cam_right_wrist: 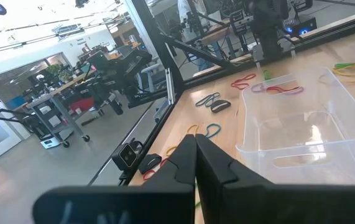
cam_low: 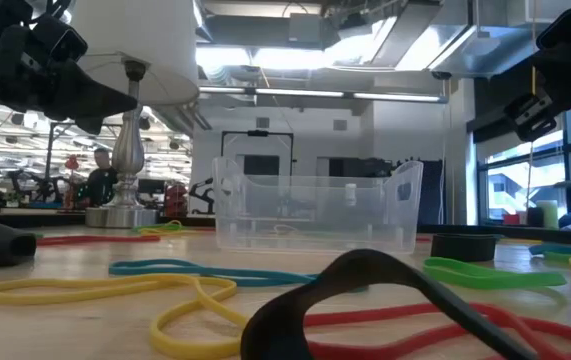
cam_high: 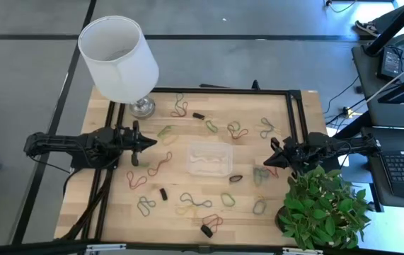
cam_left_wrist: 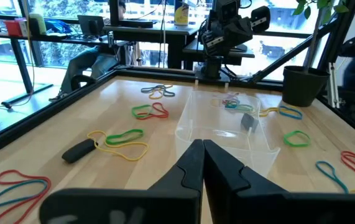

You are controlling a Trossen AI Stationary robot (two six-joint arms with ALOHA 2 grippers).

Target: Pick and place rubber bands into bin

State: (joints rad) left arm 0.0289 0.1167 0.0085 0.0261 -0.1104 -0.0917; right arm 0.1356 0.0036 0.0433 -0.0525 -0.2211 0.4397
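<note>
On the light wooden bench (cam_high: 244, 212), framed by black rails, rubber bands (cam_high: 194, 202) lie scattered on all sides of the bin (cam_high: 209, 159); their exact number cannot be told. One clear bin sits at centre, with nothing inside. One left hand (cam_high: 150, 142) and one right hand (cam_high: 272, 161) hover either side, fingers pressed together, holding nothing. One white lamp (cam_high: 120, 57) and one potted plant (cam_high: 323, 207) occupy opposite corners. Beyond lies an open workshop with desks.

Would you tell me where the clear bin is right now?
In the high view the bin sits mid-table between the left gripper and right gripper.
</note>
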